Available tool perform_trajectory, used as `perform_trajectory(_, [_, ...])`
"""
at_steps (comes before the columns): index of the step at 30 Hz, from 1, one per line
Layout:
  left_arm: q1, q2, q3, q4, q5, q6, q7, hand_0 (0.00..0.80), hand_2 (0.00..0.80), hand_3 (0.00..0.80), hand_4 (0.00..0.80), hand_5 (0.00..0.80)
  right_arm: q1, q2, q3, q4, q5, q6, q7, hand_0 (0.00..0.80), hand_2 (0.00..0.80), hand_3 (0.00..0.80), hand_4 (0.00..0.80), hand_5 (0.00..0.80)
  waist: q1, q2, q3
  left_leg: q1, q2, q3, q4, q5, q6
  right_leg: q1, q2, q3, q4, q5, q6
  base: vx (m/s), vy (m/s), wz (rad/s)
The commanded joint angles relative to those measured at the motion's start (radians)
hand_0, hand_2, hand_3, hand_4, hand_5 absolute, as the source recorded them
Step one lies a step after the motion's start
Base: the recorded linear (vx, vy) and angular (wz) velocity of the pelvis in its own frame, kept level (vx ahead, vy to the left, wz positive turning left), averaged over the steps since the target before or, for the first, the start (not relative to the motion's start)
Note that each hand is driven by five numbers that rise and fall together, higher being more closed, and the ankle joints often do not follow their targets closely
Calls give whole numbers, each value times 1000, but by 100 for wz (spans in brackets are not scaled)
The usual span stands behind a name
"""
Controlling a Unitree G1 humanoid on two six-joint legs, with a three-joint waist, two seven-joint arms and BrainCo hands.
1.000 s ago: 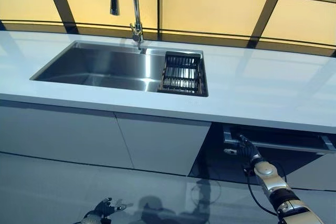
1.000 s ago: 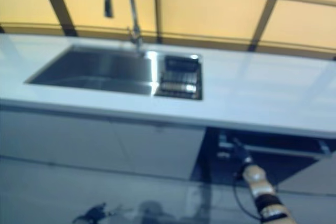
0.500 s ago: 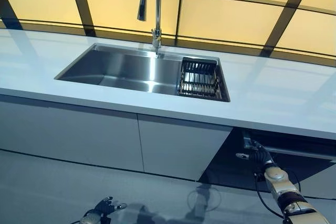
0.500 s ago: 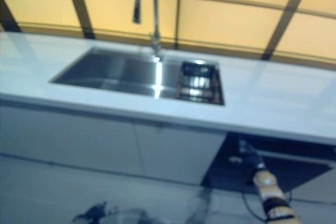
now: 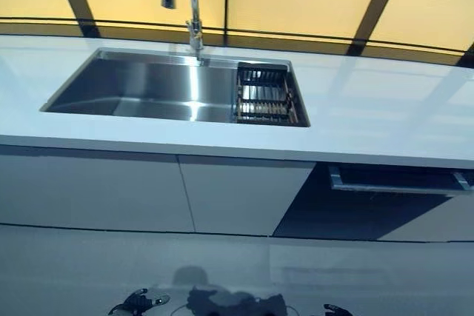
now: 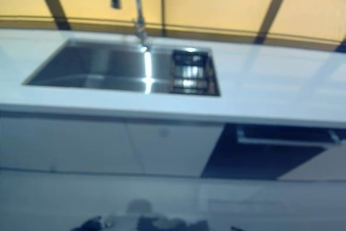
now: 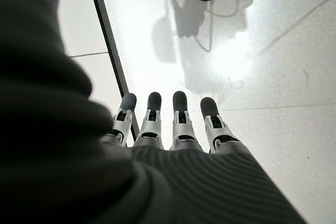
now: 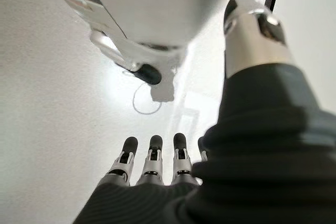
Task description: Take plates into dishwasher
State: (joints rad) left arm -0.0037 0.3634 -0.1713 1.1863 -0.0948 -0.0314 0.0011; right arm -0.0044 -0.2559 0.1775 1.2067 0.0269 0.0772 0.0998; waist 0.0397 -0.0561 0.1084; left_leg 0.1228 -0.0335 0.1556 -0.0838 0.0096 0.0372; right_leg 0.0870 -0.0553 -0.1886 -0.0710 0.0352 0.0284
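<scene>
A black dish rack sits in the right end of the steel sink; I cannot tell whether the pale shapes in it are plates. Under the counter to the right, the dishwasher is a dark front with a metal bar handle across its top. My left hand hangs low by the floor, its fingers straight and empty. My right hand barely shows at the bottom edge, its fingers also straight and holding nothing.
A tall faucet stands behind the sink. The white counter runs across the view, with white cabinet doors below it and yellow window panes behind. Pale floor lies in front of the cabinets.
My right hand has left the dishwasher handle and dropped to the bottom edge of the view. The camera has shifted; the left hand stays low.
</scene>
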Motion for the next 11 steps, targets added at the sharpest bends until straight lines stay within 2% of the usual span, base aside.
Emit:
perform_trajectory(1, [-51, -50, 12, 30, -25, -40, 17, 0, 0, 0, 0, 0, -44, -37, 28, 83, -37, 54, 23, 0, 0, 0, 0, 0, -11, 15, -25, -20, -11, -36, 18, -88, 34, 21, 69, 28, -13, -63, -16, -42, -162, -9])
perform_trajectory(5, [-48, -66, 5, 22, -6, -48, 14, 0, 0, 0, 0, 0, -23, -39, 19, 103, -24, 49, 6, 0, 0, 0, 0, 0, -17, 15, -25, -29, -11, -54, 26, -77, 19, 27, 76, 26, -16, -68, -29, -32, -121, 1])
perform_trajectory(11, [-53, -71, -4, 27, -4, -41, -8, 0, 0, 0, 0, 0, -18, -50, 11, 104, -28, 37, -3, 0, 0, 0, 0, 0, -31, 23, -29, -29, -7, -70, -3, -56, 8, 23, 85, 25, -16, -76, -35, -20, -47, 8])
